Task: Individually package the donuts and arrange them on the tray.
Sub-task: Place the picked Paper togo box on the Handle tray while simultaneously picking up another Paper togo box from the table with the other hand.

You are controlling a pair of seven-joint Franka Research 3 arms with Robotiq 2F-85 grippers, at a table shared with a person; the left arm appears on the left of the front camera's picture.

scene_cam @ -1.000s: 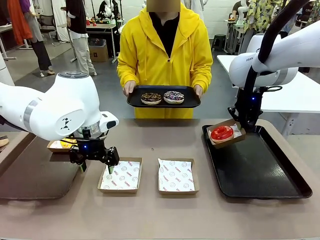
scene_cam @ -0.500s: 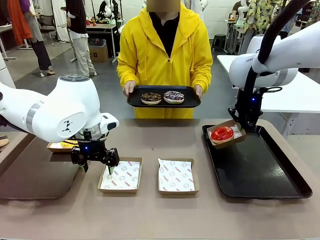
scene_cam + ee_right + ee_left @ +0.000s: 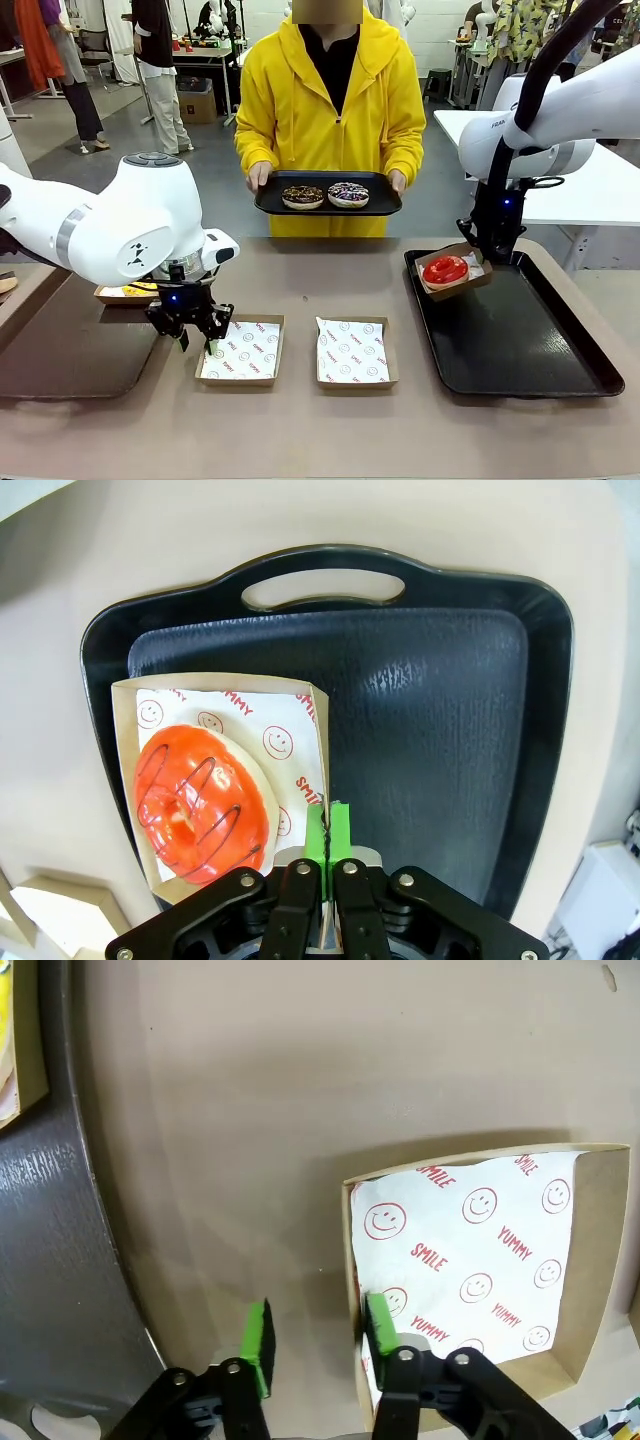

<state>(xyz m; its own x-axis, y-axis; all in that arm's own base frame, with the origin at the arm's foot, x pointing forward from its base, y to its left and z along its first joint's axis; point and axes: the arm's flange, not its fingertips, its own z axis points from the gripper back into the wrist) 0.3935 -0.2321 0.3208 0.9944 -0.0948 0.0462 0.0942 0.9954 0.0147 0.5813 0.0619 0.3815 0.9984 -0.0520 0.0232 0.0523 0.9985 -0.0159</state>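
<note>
narrower than before, my left end effector [image 3: 318,1335] straddles the empty box [image 3: 600,1260] wall, unclamped; my right end effector [image 3: 328,832] pinches the carton [image 3: 122,715] holding the red donut [image 3: 200,805], at the tray [image 3: 430,710] corner.

right gripper [image 3: 328,830], green pads pressed together, pinches the side wall of a cardboard box [image 3: 215,682] lined with smiley-printed paper [image 3: 285,735]. a glossy red-iced donut [image 3: 200,805] sits inside. beneath is a black tray [image 3: 430,730] with a handle cutout, on a beige table [image 3: 90,550].
</note>
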